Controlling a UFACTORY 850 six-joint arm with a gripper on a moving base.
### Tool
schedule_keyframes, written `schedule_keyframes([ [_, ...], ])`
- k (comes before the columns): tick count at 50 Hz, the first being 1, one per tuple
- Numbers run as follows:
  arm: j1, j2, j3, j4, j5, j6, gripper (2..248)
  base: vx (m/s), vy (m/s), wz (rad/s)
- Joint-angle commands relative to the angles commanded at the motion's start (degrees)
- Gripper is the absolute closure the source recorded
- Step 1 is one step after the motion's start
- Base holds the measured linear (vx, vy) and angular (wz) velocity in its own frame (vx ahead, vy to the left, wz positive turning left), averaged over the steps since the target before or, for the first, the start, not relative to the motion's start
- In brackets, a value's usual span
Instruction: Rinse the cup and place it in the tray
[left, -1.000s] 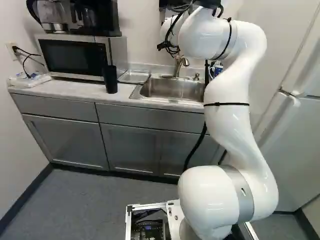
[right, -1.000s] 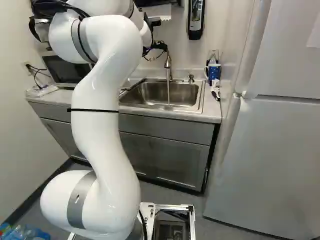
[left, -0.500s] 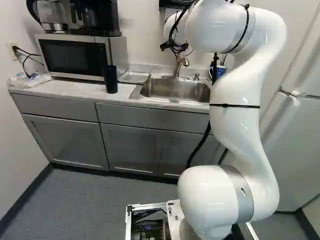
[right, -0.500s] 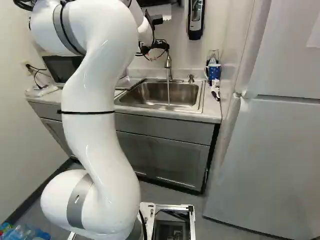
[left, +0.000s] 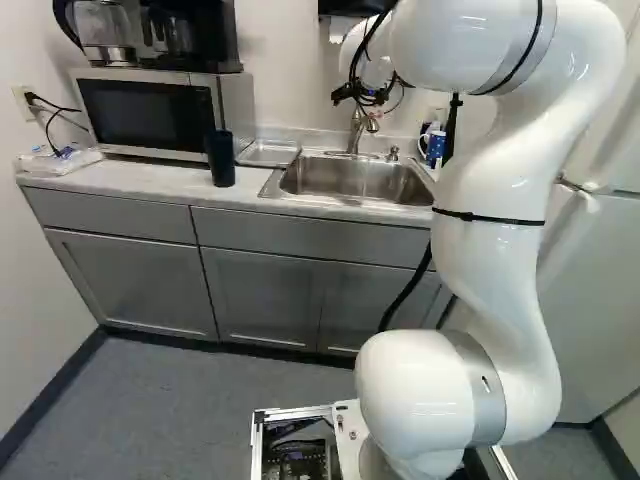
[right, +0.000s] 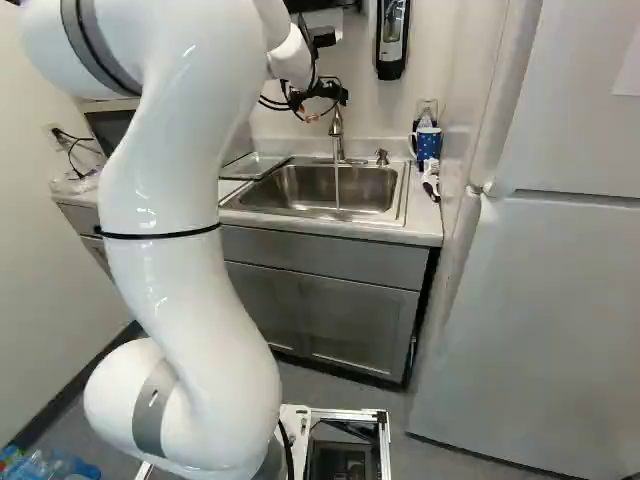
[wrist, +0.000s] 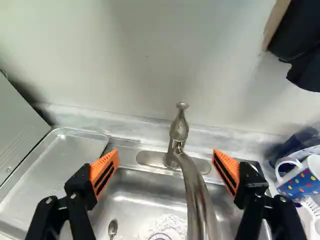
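Note:
In the right base view the black end parts of my gripper (right: 325, 95) show near the faucet. In the wrist view my gripper (wrist: 165, 159) is open and holds nothing, with the faucet (wrist: 179, 127) beyond and between its fingers. Water runs from the spout into the sink (right: 340, 188). The metal tray (wrist: 57, 162) lies left of the sink in the left base view, and holds nothing. A black cup (left: 220, 158) stands on the counter before the microwave. A dotted blue mug (wrist: 302, 180) stands at the sink's other side.
The microwave (left: 145, 113), with a coffee maker on top, stands beside the tray. A spoon (wrist: 113, 228) lies in the sink. A dispenser (right: 392, 38) hangs on the wall above the mug's side. The fridge (right: 540, 300) stands right of the counter.
The arm's upper bend has swung right in the left base view and left in the right base view. Its wrist end has shifted slightly right in both, uncovering the mug in the left one.

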Motion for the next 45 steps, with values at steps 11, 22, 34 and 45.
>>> schedule_keyframes([
  [11, -0.73, 3.05, 3.57, 0.00, -3.39, 0.00, 3, 0.000, 0.000, 0.000],
  [22, -1.32, 6.16, 7.14, 0.00, -8.05, 0.00, 3, 0.000, 0.000, 0.000],
  [34, -1.96, 9.54, 10.94, 0.00, -13.78, 0.00, 3, 0.000, 0.000, 0.000],
  [45, -2.48, 12.69, 14.41, 0.00, -19.02, 0.00, 3, 0.000, 0.000, 0.000],
])
